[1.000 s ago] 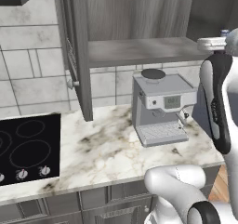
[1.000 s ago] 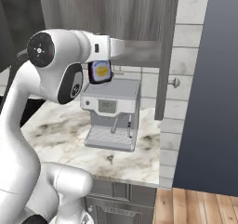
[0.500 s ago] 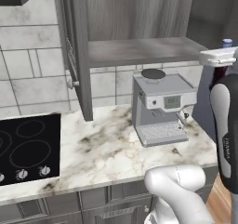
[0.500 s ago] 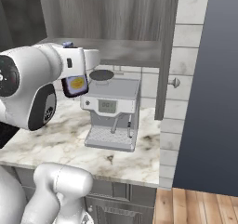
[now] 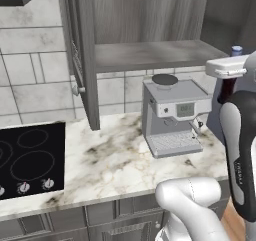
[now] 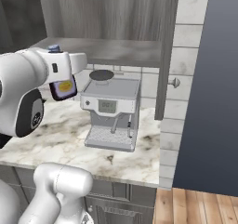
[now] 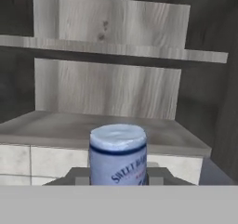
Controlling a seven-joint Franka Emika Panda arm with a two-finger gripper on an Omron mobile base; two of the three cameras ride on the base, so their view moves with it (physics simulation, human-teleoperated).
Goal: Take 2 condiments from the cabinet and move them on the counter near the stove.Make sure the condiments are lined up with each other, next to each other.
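bottle [image 7: 118, 154]: clamped in the gripper [image 7: 119, 177], held out in front of the cabinet [image 5: 150, 55] shelf
step: first condiment being carried over, by the look of it
next: a swing toward the stove [image 5: 30, 160], set down on the counter [image 5: 120, 160]

Left base view: behind the arm, left side, looking forward and down. Right base view: same, right side. Shared: coffee machine [image 5: 172, 115] [image 6: 111, 111], counter [image 5: 115, 160] [image 6: 69, 139], cabinet shelf [image 5: 150, 55] [image 6: 116, 51]. Hand view: close, level, facing the shelf [image 7: 107, 130].
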